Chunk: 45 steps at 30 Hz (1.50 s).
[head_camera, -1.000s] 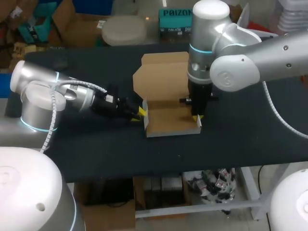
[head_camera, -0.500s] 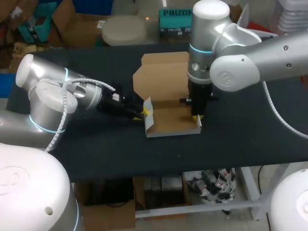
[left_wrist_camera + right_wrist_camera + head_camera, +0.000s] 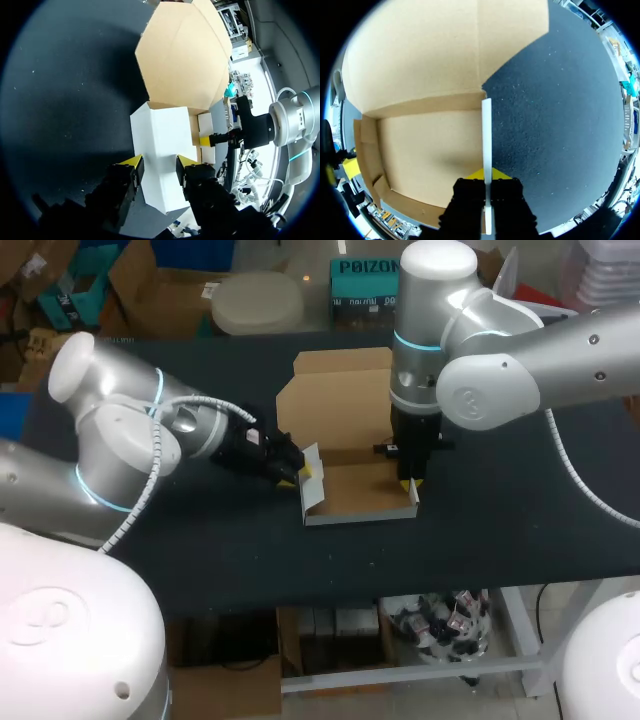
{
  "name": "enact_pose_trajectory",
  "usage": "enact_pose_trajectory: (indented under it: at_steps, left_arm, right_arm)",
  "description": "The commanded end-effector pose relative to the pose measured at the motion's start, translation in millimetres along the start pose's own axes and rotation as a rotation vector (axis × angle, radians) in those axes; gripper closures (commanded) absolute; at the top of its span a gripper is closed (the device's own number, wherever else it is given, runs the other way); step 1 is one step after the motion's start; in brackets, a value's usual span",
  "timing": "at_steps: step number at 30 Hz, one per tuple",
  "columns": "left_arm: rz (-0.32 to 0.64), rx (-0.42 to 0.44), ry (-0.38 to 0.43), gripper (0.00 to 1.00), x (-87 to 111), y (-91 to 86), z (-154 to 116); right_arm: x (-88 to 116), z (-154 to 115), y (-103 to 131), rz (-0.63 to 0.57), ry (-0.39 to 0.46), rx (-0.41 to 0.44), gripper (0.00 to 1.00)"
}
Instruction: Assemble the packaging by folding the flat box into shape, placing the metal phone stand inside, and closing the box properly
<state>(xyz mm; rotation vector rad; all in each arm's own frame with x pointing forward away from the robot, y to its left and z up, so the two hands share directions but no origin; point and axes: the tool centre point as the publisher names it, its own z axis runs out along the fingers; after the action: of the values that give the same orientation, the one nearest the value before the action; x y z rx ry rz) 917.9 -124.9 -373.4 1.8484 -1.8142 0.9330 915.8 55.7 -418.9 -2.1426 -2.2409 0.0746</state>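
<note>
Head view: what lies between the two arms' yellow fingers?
The brown cardboard box's raised left flap and bare floor, between left gripper and right gripper; the head view shows it.

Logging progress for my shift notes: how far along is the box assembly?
Done: the brown cardboard box's right wall stands. In hand: right gripper pinches that wall; left gripper is at the tilted left wall. Left: flat lid to close; no metal phone stand in view.
</note>
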Motion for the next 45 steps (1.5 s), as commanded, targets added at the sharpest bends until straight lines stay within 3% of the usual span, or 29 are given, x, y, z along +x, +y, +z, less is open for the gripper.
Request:
enact_pose_trajectory:
  at_steps: [1, 15, 24, 31, 41, 45]
  left_arm:
    - [-0.003, -0.001, -0.069, 0.55, 3.7, -0.8, -0.1]
    - [0.026, -0.029, -0.204, 0.52, 3.8, -0.3, 7.2]
    - [0.005, -0.001, -0.338, 0.54, 3.6, -1.8, 9.5]
    - [-0.014, 0.010, -0.398, 0.54, 3.1, -2.1, 5.4]
    - [-0.034, -0.010, -0.437, 0.51, -1.4, 1.8, -2.3]
    - [-0.028, -0.059, -0.395, 0.51, -1.8, 2.9, -7.2]
  right_arm:
    - [1.5, -0.8, 0.4, 0.001, -0.003, 0.002, 1.00]
    - [1.5, -0.8, 0.4, 0.001, -0.003, 0.002, 1.00]
    - [1.5, -0.8, 0.4, 0.001, -0.003, 0.002, 1.00]
    - [1.5, -0.8, 0.4, 0.001, -0.003, 0.002, 1.00]
    - [1.5, -0.8, 0.4, 0.001, -0.003, 0.002, 1.00]
    - [1.5, -0.8, 0.4, 0.001, -0.003, 0.002, 1.00]
